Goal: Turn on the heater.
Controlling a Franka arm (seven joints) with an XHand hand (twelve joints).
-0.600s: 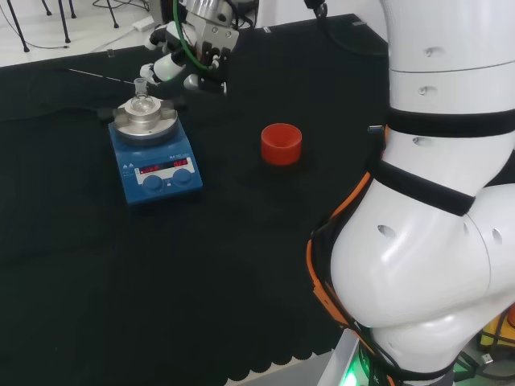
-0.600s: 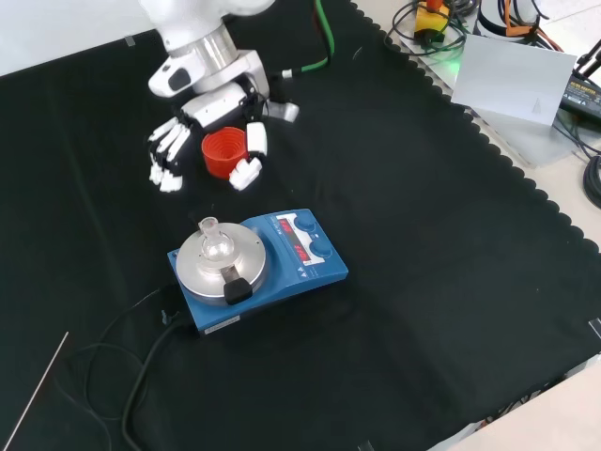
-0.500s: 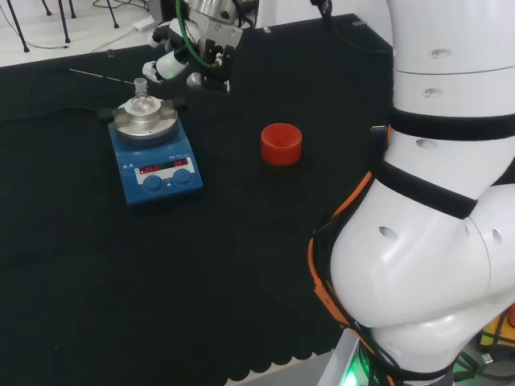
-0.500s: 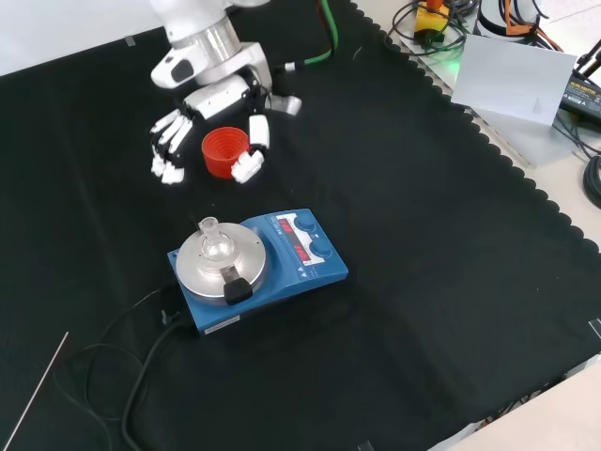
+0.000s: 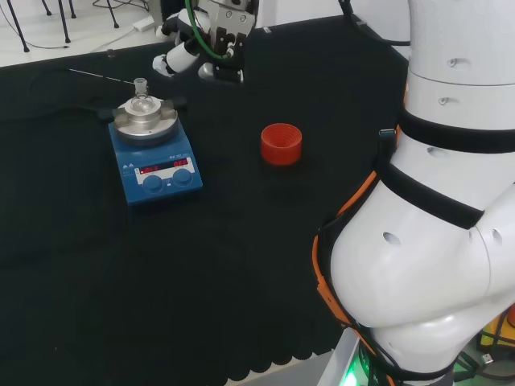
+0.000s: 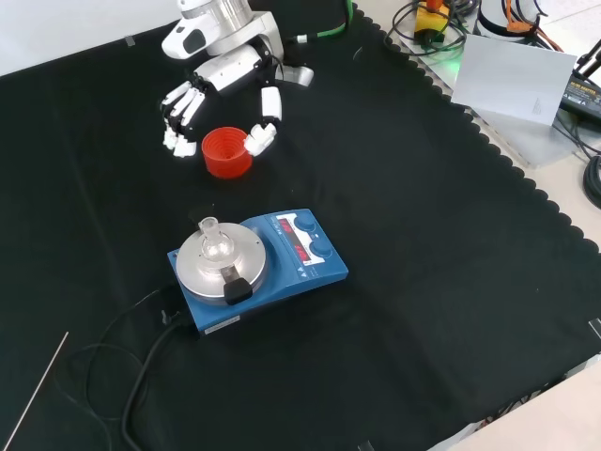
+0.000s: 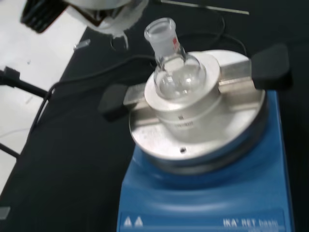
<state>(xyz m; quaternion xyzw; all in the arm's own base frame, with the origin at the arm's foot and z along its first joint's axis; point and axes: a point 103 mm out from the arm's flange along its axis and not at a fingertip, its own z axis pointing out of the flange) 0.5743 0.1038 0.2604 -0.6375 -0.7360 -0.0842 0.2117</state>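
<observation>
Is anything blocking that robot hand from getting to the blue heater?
Nothing visible stands on the cloth between the hand and the heater. In the front view the red ring only appears under the hand; the head view shows it well aside.

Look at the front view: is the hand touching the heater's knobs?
No. The hand hangs to the side of the red ring, well apart from the blue heater, whose knobs are untouched.

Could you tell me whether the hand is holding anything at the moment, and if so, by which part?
Nothing is held. The hand hangs open above the cloth, fingers relaxed, apart from the red ribbed ring and the blue heater.
</observation>
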